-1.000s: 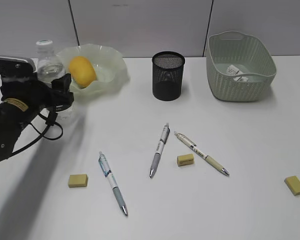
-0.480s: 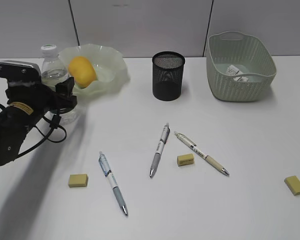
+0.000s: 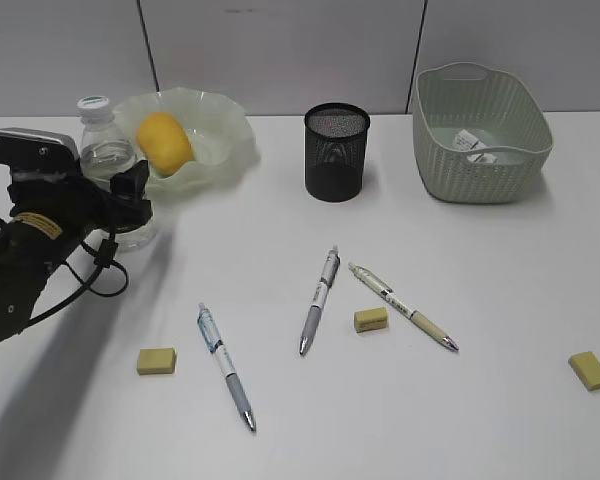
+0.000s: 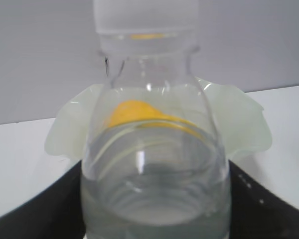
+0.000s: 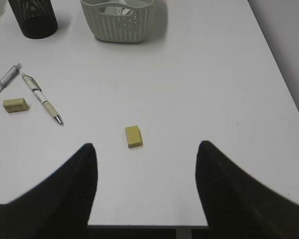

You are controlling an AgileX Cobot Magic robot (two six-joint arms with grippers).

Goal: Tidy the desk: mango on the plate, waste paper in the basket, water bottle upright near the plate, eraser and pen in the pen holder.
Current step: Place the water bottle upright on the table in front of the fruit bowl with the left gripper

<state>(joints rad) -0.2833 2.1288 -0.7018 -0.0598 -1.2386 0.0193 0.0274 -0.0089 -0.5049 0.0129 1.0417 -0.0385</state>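
Your left pincer [image 3: 120, 200] straddles the small clear plastic water bottle [image 3: 105, 150], its jaws wide at the bottle's sides; whether they grip or have let go, you can't tell. The bottle stands upright on the white counter [image 3: 430, 400], long axis vertical, just beside the wavy pale green glassy plate [image 3: 225, 135]. Your right pincer [image 5: 145, 186] gapes empty, far off.

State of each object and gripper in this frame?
water bottle: upright beside plate, between left gripper's fingers
mango: on plate
waste paper: in basket
pen holder: upright
left gripper: around bottle; grip unclear
right gripper: open
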